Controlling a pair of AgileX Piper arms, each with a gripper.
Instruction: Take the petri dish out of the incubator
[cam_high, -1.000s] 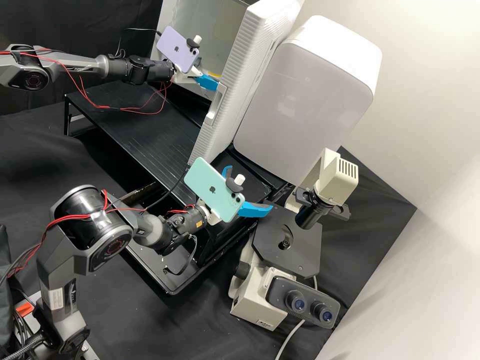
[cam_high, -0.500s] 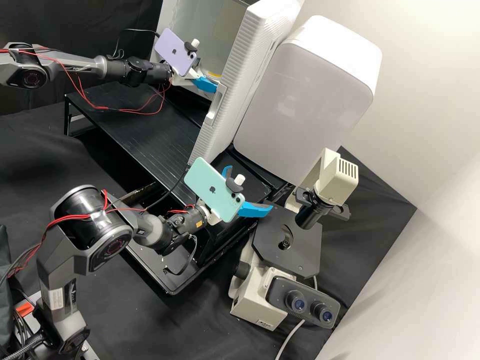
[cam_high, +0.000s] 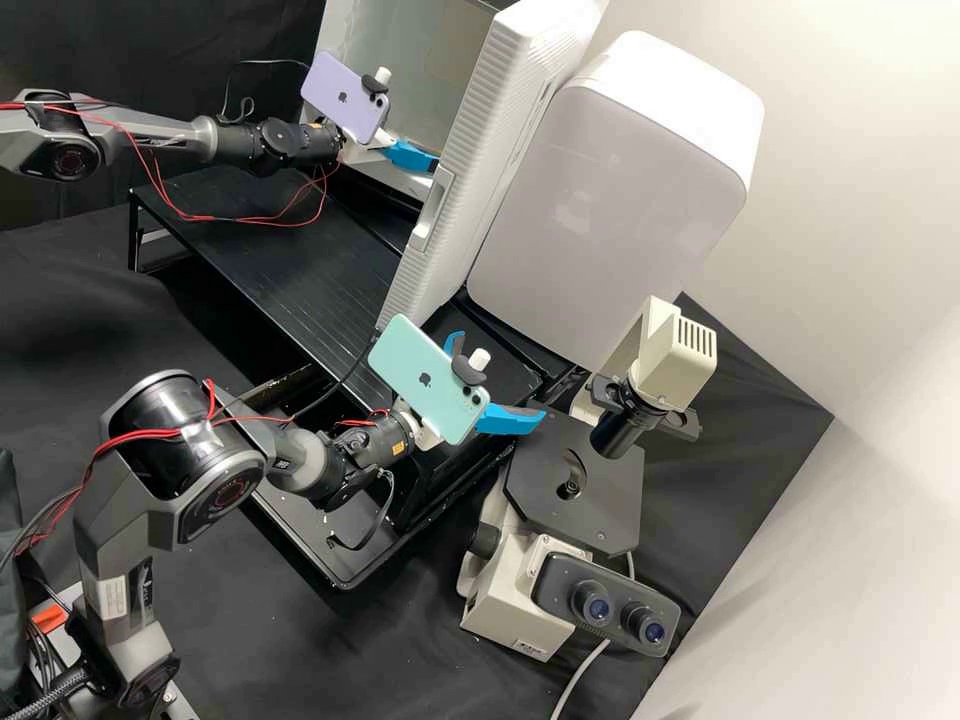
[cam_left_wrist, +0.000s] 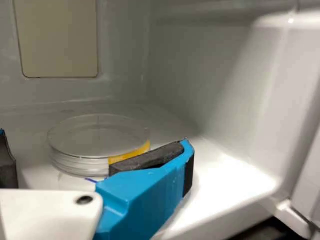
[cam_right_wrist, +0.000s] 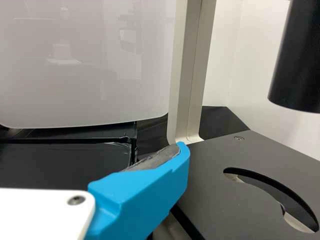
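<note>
A clear petri dish (cam_left_wrist: 97, 142) with a yellow label lies flat on the white floor of the incubator (cam_left_wrist: 235, 175). My left gripper (cam_left_wrist: 92, 152) is open inside the chamber, with the dish just ahead of and between its blue finger (cam_left_wrist: 150, 192) and the dark pad at the opposite edge. In the high view that left gripper (cam_high: 410, 155) sits at the mouth of the incubator (cam_high: 400, 50), beside the open ribbed door (cam_high: 490, 150). My right gripper (cam_high: 500, 395) hangs open and holds nothing, low by the microscope stage (cam_high: 575, 480).
A large white housing (cam_high: 620, 190) stands next to the door, close above the right gripper. A microscope (cam_high: 560, 580) occupies the front right. A black ridged platform (cam_high: 290, 260) runs under both arms. Red wires trail along the left arm.
The left arm's wrist has shifted slightly left and its gripper has risen a little at the incubator's mouth. The right arm has not moved.
</note>
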